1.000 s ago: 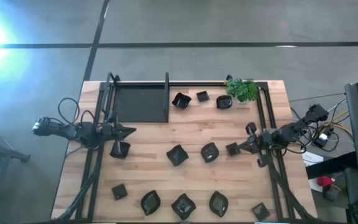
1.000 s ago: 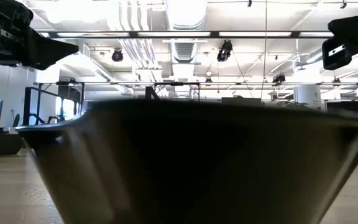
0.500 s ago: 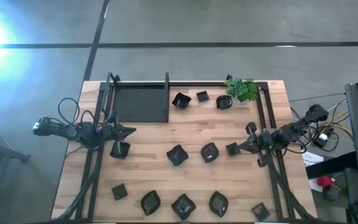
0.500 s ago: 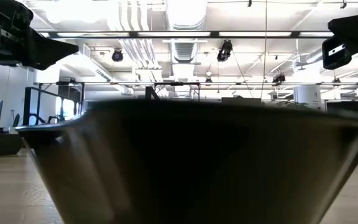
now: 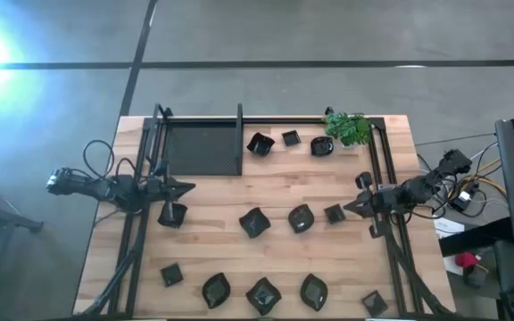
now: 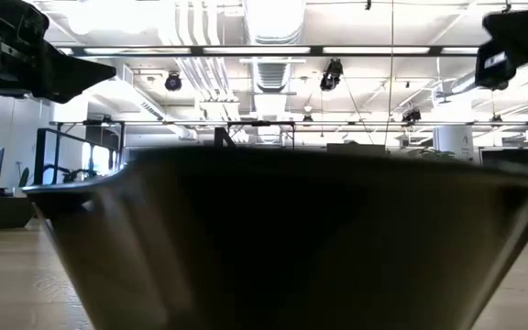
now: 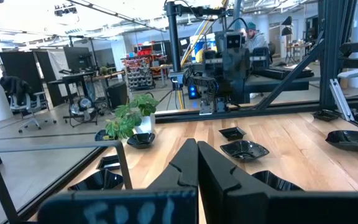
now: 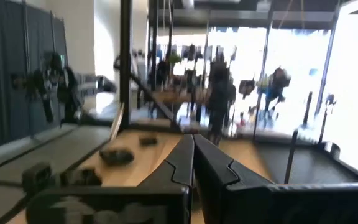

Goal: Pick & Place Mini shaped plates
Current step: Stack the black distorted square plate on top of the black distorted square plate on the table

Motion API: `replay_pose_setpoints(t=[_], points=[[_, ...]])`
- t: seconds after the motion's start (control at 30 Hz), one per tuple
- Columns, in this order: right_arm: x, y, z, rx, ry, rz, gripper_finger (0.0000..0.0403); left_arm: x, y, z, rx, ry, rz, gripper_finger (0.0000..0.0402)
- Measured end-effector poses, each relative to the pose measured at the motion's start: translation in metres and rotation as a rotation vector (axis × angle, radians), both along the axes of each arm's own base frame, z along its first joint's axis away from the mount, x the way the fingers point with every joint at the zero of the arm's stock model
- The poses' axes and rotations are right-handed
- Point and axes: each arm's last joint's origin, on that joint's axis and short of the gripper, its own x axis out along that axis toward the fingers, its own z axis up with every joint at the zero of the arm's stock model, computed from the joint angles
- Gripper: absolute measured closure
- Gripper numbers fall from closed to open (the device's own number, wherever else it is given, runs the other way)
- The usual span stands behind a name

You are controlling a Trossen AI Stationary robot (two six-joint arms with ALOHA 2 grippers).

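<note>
Left gripper (image 5: 188, 187): fingers are pressed together, nothing held; it is poised at the table's left edge, high over the table top.
Right gripper (image 5: 347, 206): fingers clenched, nothing held; it is raised well above the level of a small square plate (image 5: 334, 213) at the right edge.
Mini shaped plates (image 5: 255, 222): scattered over the wooden table (image 5: 266, 183), three near the plant (image 5: 347, 127).
Handling: judged light, stiff, glossy and slippery, perhaps brittle; a raised rim is best pinched.
Surroundings: black tray (image 5: 203, 149) at the back left; frame rails (image 5: 379, 169) are judged to hem in the reach.
</note>
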Motion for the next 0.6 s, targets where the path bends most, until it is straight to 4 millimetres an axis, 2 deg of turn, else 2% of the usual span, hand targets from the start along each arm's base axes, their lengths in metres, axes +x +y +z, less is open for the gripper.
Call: replay_pose_setpoints(t=[0.27,0.6], points=[[-0.005,-0.006,0.02,-0.075,-0.198,-0.159,0.0394,0.0,0.0,0.0,0.0,0.0,0.0,0.0402],[-0.007,-0.014,0.023,0.018,-0.168,-0.376,0.0394,0.0,0.0,0.0,0.0,0.001,0.0,0.0402]])
